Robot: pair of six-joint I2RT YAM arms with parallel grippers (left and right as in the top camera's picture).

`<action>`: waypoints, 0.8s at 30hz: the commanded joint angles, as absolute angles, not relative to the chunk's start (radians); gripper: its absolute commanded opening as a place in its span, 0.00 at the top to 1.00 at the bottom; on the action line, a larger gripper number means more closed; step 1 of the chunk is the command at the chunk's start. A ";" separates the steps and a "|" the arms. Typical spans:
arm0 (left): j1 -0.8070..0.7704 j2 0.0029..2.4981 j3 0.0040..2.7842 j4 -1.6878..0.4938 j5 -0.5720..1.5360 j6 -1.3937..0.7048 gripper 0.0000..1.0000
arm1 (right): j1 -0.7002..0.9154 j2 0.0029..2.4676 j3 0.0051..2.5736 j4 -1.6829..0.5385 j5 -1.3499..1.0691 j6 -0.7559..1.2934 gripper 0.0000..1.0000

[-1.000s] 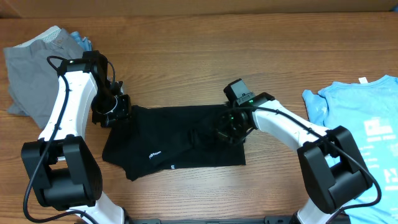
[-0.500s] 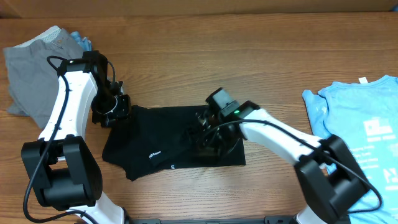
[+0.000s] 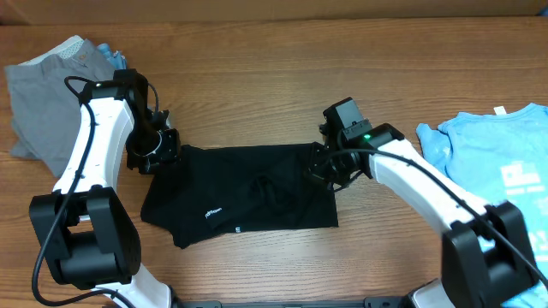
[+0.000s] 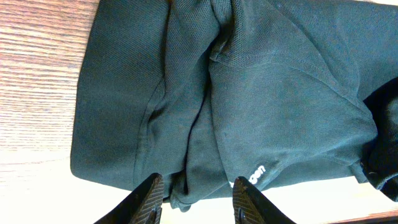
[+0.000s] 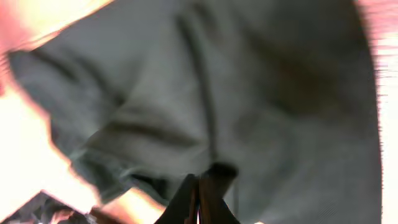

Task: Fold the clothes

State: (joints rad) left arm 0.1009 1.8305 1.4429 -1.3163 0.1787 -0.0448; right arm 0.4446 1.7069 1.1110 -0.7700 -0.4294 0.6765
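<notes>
Black T-shirt [image 3: 240, 192] bunched | right gripper [image 5: 199, 190] clenched at its edge | left gripper [image 4: 198, 186] half-spread, grasp unclear | risk: pulling drags wrinkles, skewing fold.

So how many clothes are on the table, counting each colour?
Black: 1, the black T-shirt in the middle.
Grey: 1, the grey garment at the far left.
Light blue: 1, the light-blue tee at the right edge.
Total: 3. A small blue bit peeks out beside the grey one, but too little shows to count it.
</notes>
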 commanded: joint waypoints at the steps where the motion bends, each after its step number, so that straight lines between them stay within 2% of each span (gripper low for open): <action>1: 0.104 1.803 1.464 -1.317 0.177 -0.022 0.60 | 0.443 1.778 1.119 -0.768 -0.382 0.756 0.96; 11: 0.104 1.803 1.464 -1.327 0.177 -0.022 0.61 | 0.471 1.851 1.118 -0.628 -0.472 0.777 0.96; 19: 0.104 1.803 1.464 -1.335 0.177 -0.022 0.62 | 0.490 1.851 1.122 -0.151 -0.867 0.704 0.96; 22: 0.104 1.803 1.464 -1.335 0.177 -0.022 0.62 | 0.453 1.843 1.152 -0.221 -0.857 0.653 0.96; 24: 0.104 1.803 1.464 -1.335 0.177 -0.022 0.62 | 0.411 1.835 1.185 -0.369 -0.804 0.592 0.96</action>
State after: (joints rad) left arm 0.1009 1.8305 1.4437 -1.3350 0.1791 -0.0448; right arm 0.4652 1.8469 1.1439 -0.2970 -0.7849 0.6727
